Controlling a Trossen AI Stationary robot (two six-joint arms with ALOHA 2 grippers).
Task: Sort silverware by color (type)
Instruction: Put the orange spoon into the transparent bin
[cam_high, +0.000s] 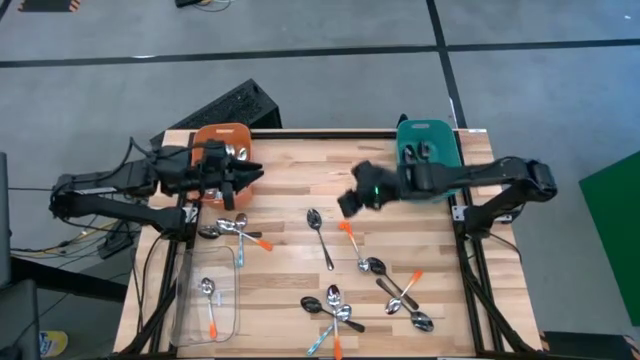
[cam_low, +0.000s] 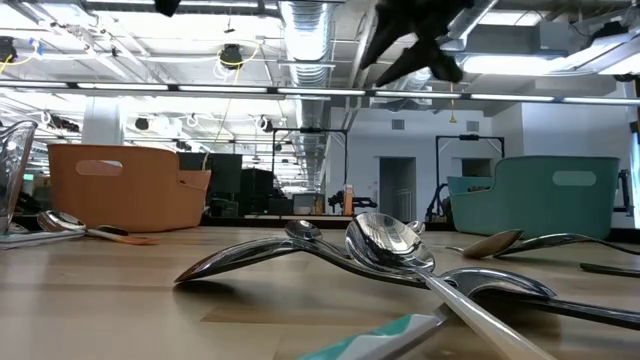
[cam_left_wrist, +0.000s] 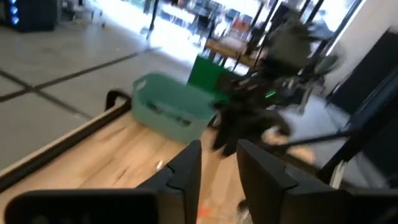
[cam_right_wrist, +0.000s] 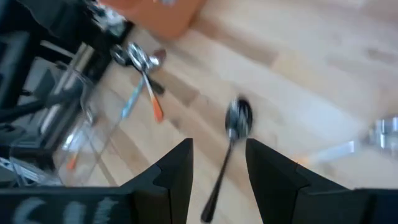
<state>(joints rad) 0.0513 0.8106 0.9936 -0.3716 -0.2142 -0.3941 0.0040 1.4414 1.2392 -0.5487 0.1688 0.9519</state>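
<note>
Here the right gripper (cam_high: 350, 203) hangs above the bare middle of the table (cam_high: 290, 170), fingers parted with nothing between them; its own wrist view looks down past those fingers (cam_right_wrist: 177, 171) at a dark spoon (cam_right_wrist: 231, 146) lying on the wood; in the high view that same dark spoon (cam_high: 320, 238) lies just off the gripper, toward the left arm's side and a little nearer the front edge; its bowl points toward the bins and its handle runs away toward the front edge, nearly in line with the gap between the fingers; I judge the right arm to be the nearer one for it, and the move turns on coming down over the handle with the fingers across that long axis.

The left gripper (cam_high: 243, 180) sits just by the orange bin (cam_high: 215, 135), above the table edge of it; its fingers (cam_left_wrist: 186, 171) show a narrow gap with nothing in it.

The rest of the silverware is scattered: a small cluster (cam_high: 232, 230) near the left arm, a pile (cam_high: 335, 308) at the front, one spoon in the clear tray (cam_high: 190, 300); the teal bin (cam_high: 430, 135) already holds some.

The low view shows the raised arm overhead and shiny spoons (cam_low: 385, 245) close up; it does not show the dark spoon's position, which the high view gives.
</note>
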